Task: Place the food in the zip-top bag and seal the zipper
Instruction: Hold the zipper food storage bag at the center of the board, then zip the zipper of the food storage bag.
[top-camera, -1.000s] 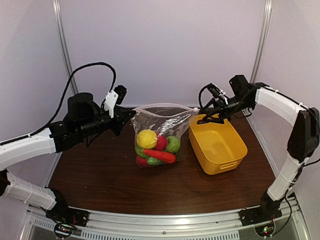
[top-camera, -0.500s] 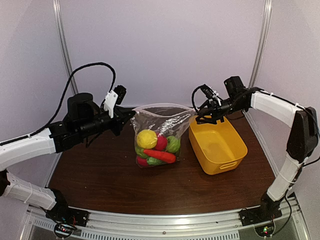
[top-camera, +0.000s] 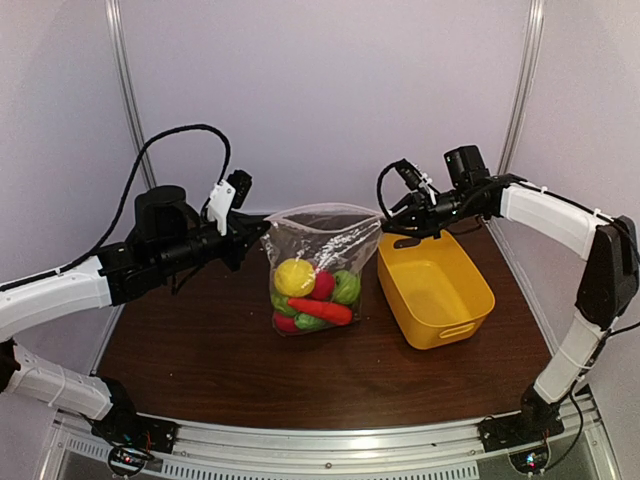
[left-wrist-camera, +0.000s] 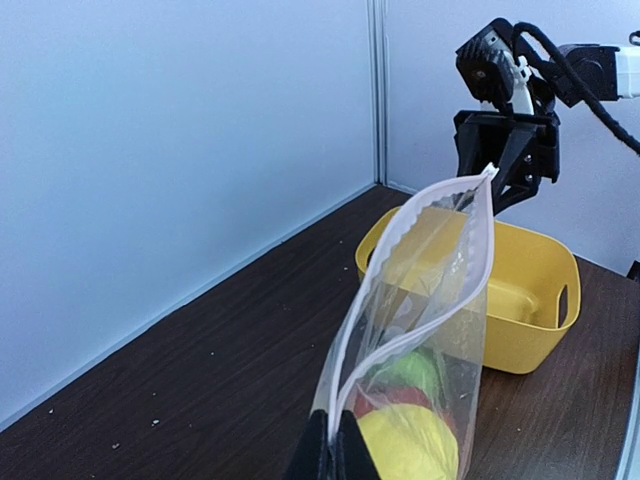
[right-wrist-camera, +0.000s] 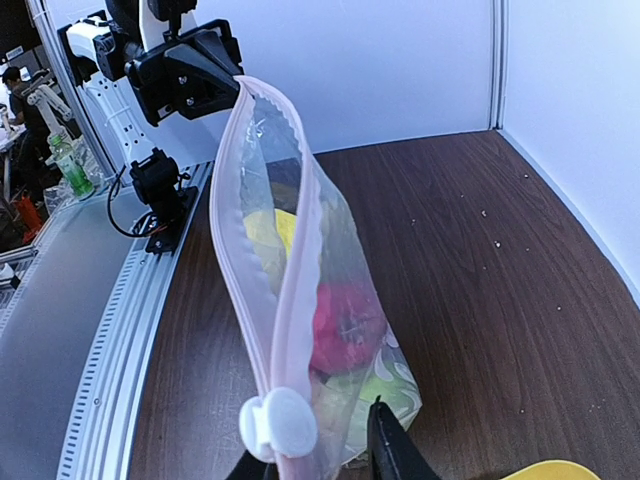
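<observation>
The dotted clear zip-top bag (top-camera: 322, 245) hangs upright between my grippers with the food (top-camera: 310, 295) inside: yellow, red and green pieces and the orange carrot (top-camera: 320, 311). My left gripper (top-camera: 258, 235) is shut on the bag's left top corner, as the left wrist view (left-wrist-camera: 332, 455) shows. The zipper (left-wrist-camera: 400, 240) strips stand apart, so the mouth is open. My right gripper (top-camera: 392, 222) is at the bag's right top corner. In the right wrist view (right-wrist-camera: 320, 460) its jaws are open on either side of the white slider (right-wrist-camera: 280, 424), with a gap on the right.
A yellow plastic basket (top-camera: 452, 322) stands right of the bag, under my right arm. The dark wooden table ends at pale walls behind and at both sides. A metal rail (top-camera: 330, 445) runs along the near edge.
My right gripper has moved left from above the basket to the bag's right top corner. The left arm and the bag have stayed in place.
</observation>
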